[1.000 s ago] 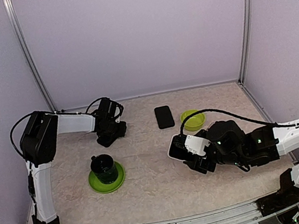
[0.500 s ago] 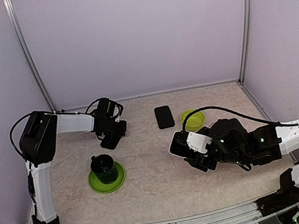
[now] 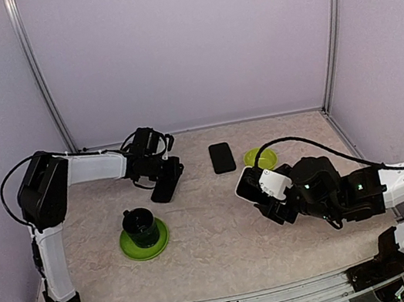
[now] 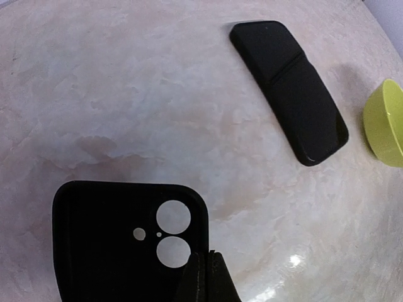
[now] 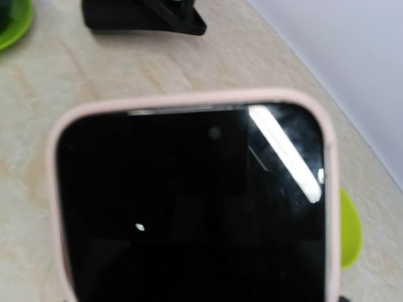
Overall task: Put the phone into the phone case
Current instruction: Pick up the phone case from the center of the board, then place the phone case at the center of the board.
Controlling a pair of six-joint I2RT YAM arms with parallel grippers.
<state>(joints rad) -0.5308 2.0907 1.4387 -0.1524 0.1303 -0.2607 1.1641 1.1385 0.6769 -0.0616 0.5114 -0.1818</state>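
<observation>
Top external view, matte black case (image 3: 165, 184), glossy pink-rimmed phone (image 3: 248, 184), marbled table (image 3: 219, 246)

Dk green cup (image 3: 138, 225) on lime saucer (image 3: 153, 250), table's (image 3: 200, 229) left; lime bowl (image 3: 266, 160) far right.

No text, label, brand or number can be read anywhere.

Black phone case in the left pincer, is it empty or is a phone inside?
Empty. Through the camera holes of the black phone case you see the table, not a phone.
</observation>
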